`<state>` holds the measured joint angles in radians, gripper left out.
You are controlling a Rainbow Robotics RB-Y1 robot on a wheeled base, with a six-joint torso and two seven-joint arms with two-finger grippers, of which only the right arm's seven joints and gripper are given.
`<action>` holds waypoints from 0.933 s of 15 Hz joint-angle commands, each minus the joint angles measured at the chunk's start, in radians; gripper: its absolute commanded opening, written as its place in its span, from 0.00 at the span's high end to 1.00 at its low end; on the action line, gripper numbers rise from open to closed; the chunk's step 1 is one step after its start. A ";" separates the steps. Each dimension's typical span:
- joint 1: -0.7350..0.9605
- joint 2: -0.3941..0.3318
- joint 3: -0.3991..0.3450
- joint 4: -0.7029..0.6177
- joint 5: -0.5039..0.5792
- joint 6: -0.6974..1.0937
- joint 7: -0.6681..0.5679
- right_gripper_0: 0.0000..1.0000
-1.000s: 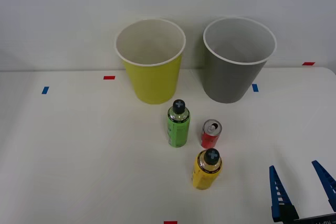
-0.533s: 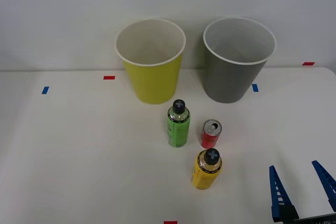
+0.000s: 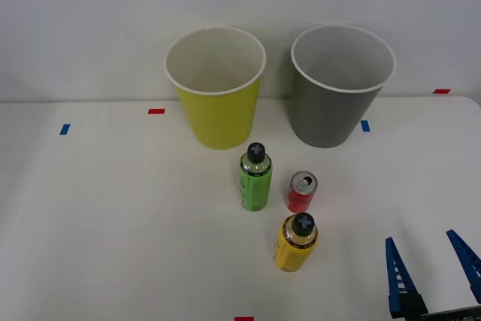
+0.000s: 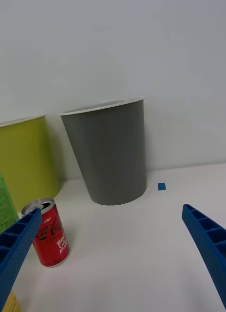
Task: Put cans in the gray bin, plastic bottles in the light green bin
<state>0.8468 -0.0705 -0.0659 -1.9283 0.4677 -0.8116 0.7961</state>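
Note:
A red can (image 3: 302, 192) (image 4: 47, 239) with a silver top stands upright mid-table. Left of it is the green plastic bottle (image 3: 255, 177) (image 4: 3, 202) with a black cap, and in front of both stands the yellow plastic bottle (image 3: 297, 243). The light green bin (image 3: 216, 92) (image 4: 23, 156) and the gray bin (image 3: 340, 88) (image 4: 109, 153) stand side by side at the back, both upright with white insides. My right gripper (image 3: 427, 263) (image 4: 113, 253) is open at the table's front right, well apart from the cans and bottles, nothing between its blue fingers.
Small red and blue tape marks dot the white table: blue tape (image 3: 365, 125) (image 4: 161, 186) beside the gray bin, red tape (image 3: 156, 111) left of the light green bin, and red tape (image 3: 243, 319) at the front edge. A pale wall rises behind the bins.

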 commanded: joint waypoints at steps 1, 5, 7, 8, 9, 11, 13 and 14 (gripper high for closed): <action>0.000 0.000 0.000 0.000 0.000 0.000 0.000 0.00; 0.000 0.000 0.000 0.000 0.000 0.000 0.000 0.00; 0.000 0.000 0.000 0.000 0.000 0.000 0.000 0.00; 0.000 0.000 0.000 0.000 0.000 0.000 0.000 0.00; 0.000 0.000 0.000 0.000 0.000 0.000 0.000 0.00; 0.000 0.000 0.000 0.000 0.000 0.000 0.000 0.00; 0.000 0.000 0.000 0.000 0.000 0.000 0.000 0.00; 0.000 0.000 0.000 0.000 0.000 0.000 0.000 0.00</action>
<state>0.8468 -0.0705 -0.0659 -1.9282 0.4678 -0.8115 0.7961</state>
